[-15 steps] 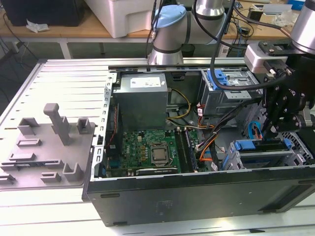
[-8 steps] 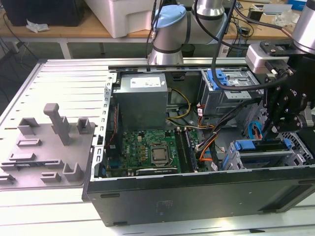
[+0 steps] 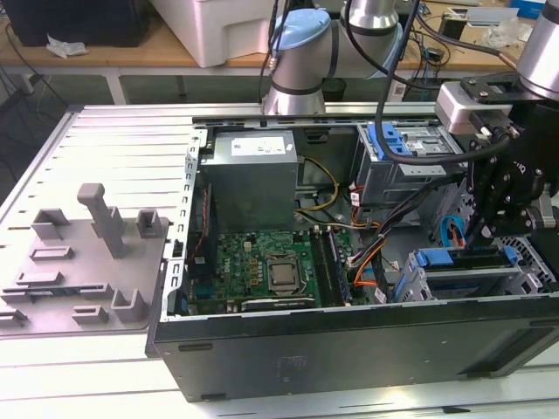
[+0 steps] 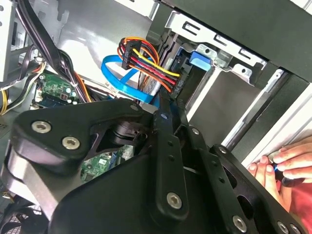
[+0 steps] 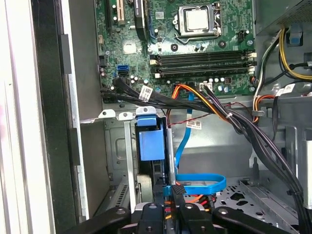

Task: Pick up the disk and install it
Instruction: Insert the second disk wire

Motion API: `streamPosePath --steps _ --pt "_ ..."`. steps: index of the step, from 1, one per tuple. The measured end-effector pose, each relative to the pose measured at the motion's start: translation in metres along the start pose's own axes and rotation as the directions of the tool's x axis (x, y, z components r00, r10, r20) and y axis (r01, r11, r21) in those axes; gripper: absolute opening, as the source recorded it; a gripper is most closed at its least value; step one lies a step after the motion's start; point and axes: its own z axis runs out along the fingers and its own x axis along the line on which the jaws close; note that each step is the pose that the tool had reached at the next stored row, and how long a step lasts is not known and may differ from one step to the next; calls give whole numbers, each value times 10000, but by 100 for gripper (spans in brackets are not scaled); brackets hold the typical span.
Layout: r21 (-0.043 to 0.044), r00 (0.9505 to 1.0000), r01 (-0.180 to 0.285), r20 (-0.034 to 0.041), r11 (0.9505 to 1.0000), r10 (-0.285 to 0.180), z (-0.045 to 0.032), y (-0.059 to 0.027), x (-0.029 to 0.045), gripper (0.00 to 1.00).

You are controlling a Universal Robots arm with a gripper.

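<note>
While my tool (image 3: 489,229) hangs above the drive cage (image 3: 463,278), the disk (image 5: 151,141) stands edge-up inside it, directly below; its opening I cannot tell.

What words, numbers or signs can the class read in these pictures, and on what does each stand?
No text can be quoted.
On the power supply label: print too small to read.
On the cable tags: blurred, unreadable.
On the motherboard: markings too small to read.
</note>
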Motion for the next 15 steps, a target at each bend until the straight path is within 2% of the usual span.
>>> streamPosePath --steps 15 --pt "0 10000 0 0 10000 0 62 3 -1 21"
